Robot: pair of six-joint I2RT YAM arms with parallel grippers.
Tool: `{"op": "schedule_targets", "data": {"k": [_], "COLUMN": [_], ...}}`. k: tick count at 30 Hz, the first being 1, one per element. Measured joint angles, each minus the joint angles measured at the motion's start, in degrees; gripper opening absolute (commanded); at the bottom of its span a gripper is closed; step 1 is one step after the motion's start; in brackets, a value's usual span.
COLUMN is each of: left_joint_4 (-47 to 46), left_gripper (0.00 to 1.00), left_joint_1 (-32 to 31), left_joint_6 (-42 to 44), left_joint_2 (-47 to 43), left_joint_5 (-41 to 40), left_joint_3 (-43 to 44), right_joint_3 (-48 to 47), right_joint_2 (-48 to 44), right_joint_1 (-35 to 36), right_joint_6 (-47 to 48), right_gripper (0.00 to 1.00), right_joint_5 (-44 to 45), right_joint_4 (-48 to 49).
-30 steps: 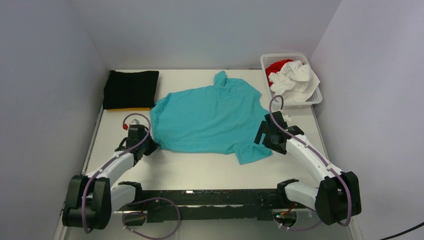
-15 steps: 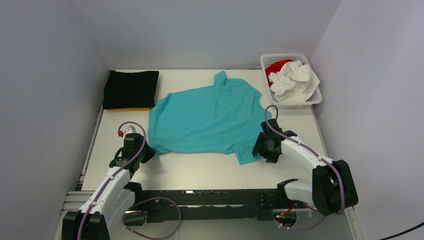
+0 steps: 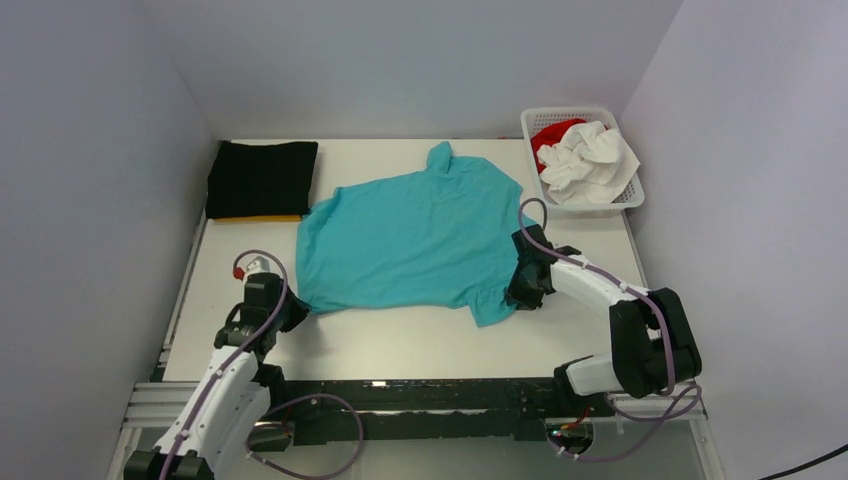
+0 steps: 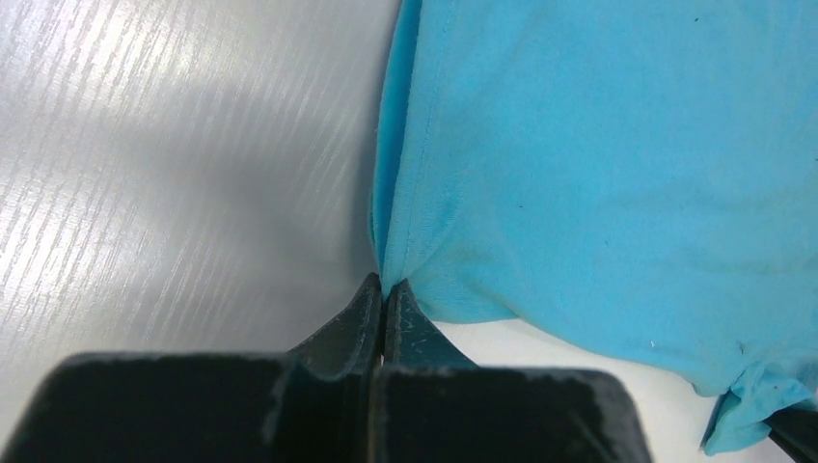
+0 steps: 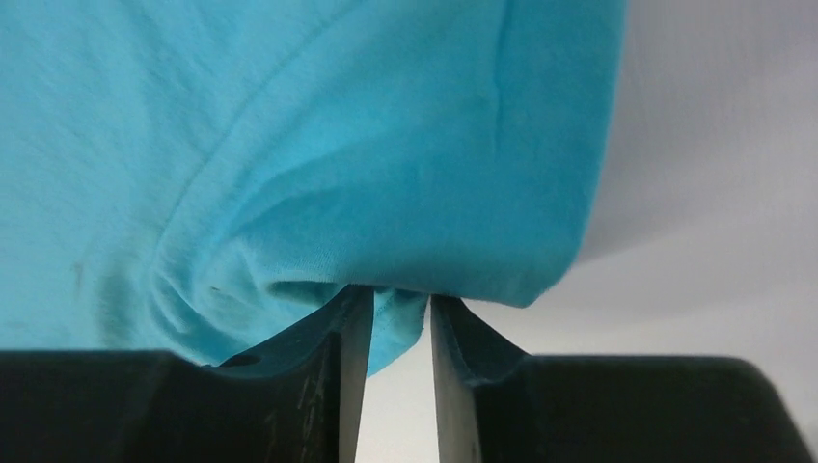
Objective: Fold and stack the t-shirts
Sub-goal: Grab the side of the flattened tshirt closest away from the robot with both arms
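A turquoise t-shirt [image 3: 420, 235] lies spread flat in the middle of the table, its collar pointing to the right. My left gripper [image 3: 290, 310] is at the shirt's near left corner. In the left wrist view the left gripper [image 4: 384, 286] is shut on that corner of the turquoise cloth [image 4: 598, 145]. My right gripper [image 3: 520, 290] is at the near right sleeve. In the right wrist view the right gripper [image 5: 395, 299] has its jaws a narrow gap apart, with the hem of the turquoise sleeve [image 5: 289, 145] hanging between the fingertips.
A folded black t-shirt [image 3: 262, 177] lies at the back left on an orange-yellow one [image 3: 255, 217]. A white lattice basket [image 3: 630, 197] at the back right holds a crumpled white t-shirt [image 3: 590, 160] and a red one [image 3: 550, 135]. Grey walls stand on three sides.
The right jaws have narrowed from wide open to a small gap around the sleeve hem. Both arms have drawn nearer, and the shirt's left corner has moved slightly toward me.
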State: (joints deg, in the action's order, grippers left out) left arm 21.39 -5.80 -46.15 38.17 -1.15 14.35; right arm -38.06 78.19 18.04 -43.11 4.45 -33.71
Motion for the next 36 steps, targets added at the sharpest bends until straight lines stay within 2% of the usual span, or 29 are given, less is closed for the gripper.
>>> {"op": "schedule_targets", "data": {"k": [1, 2, 8, 13, 18, 28, 36], "left_joint_4": [0.5, 0.8, 0.5, -0.9, -4.9, -11.5, -10.9], "left_gripper": [0.0, 0.0, 0.0, 0.0, 0.0, 0.0, 0.0], "left_joint_1": [0.0, 0.0, 0.0, 0.0, -0.1, -0.1, -0.2], "left_joint_6": [0.0, 0.0, 1.2, 2.7, 3.4, 6.4, 11.0], "left_joint_2": [-0.6, -1.1, -2.8, -4.9, -7.7, -1.9, -0.2], "left_joint_5": [0.0, 0.0, 1.6, 3.9, 3.3, -0.9, -3.4], "left_joint_3": [0.0, -0.1, -0.1, 1.3, 8.8, 28.6, 43.9], "right_joint_3": [-0.5, -0.9, -0.7, -0.8, -4.9, -21.9, -42.0], "right_joint_2": [0.8, 1.4, 0.0, -13.1, -23.7, -26.2, -25.3], "right_joint_1": [0.2, 0.3, 1.4, 1.6, 1.6, 1.7, 1.7], "right_joint_6": [0.0, 0.0, 0.5, 2.2, 4.6, 13.0, 23.8], "right_gripper": [0.06, 0.0, 0.0, 0.0, 0.0, 0.0, 0.0], "right_joint_5": [0.0, -0.1, 1.6, 4.2, 7.2, 16.2, 17.8], "right_joint_4": [0.3, 0.8, 1.9, -0.3, 1.0, 8.0, 13.3]}}
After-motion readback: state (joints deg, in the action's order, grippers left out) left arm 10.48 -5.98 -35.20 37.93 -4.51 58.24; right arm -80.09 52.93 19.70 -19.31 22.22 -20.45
